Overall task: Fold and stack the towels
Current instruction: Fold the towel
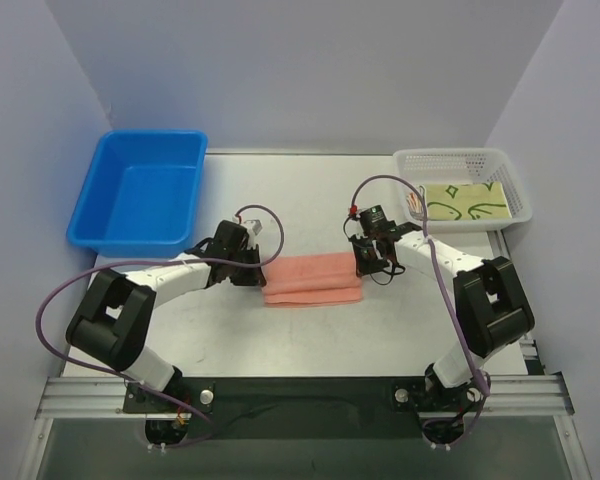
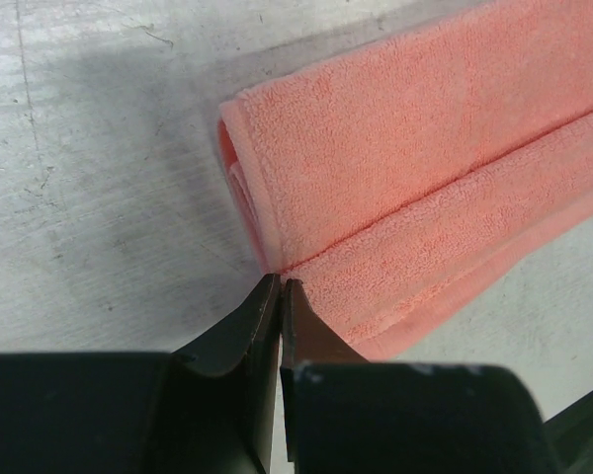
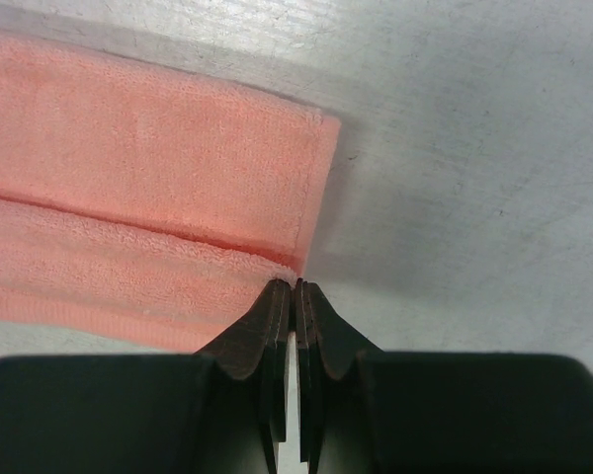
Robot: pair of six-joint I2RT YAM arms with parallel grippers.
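A salmon-pink towel (image 1: 312, 280) lies folded in a long band at the middle of the table, its layers showing as a seam along its length (image 2: 425, 168) (image 3: 138, 197). My left gripper (image 1: 252, 272) is at its left end, jaws shut (image 2: 280, 284), pinching the cloth where the seam meets the rolled end. At the right end my right gripper (image 1: 365, 268) is shut (image 3: 293, 286) on the tip of the upper layer's corner. A pale yellow towel with green outlines (image 1: 467, 203) lies flat in the white basket.
A white mesh basket (image 1: 460, 157) stands at the back right, and a blue plastic bin (image 1: 150, 137) at the back left. Grey walls close in the sides and the back. Cables loop from both arms over the table.
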